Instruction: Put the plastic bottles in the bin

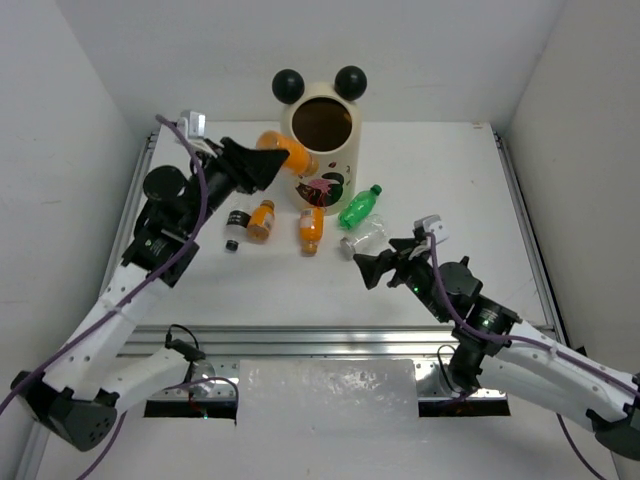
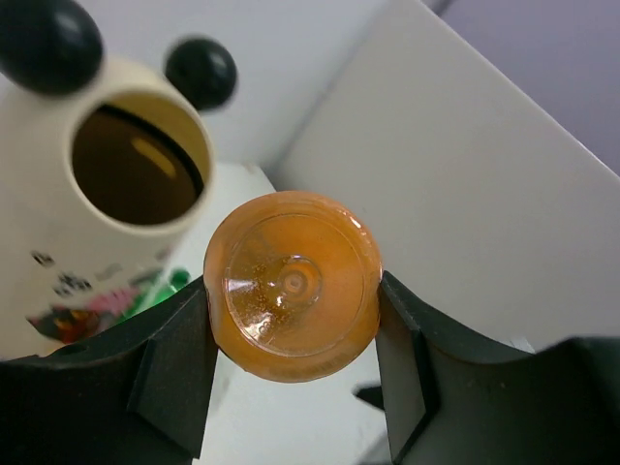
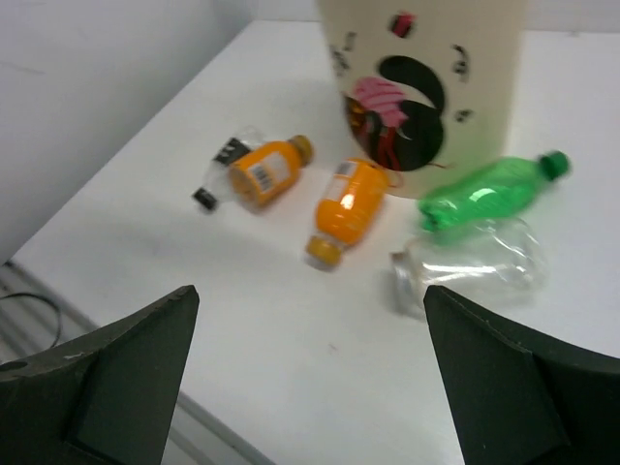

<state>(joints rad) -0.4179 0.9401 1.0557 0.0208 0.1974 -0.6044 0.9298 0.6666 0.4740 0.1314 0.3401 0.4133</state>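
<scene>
Top external: left tool [image 1: 266, 163] holds orange bottle [image 1: 290, 152], cap toward bin [image 1: 342, 165].

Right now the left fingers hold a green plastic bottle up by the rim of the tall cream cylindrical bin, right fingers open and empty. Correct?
No. The left wrist view shows the left fingers holding an orange plastic bottle, not green; the green plastic bottle lies beside the tall cream cylindrical bin. Right fingers open and empty.

Cream bin [image 1: 340, 162], bottles [image 1: 311, 228] beside (orange bottle [image 1: 285, 150] aloft)
</scene>
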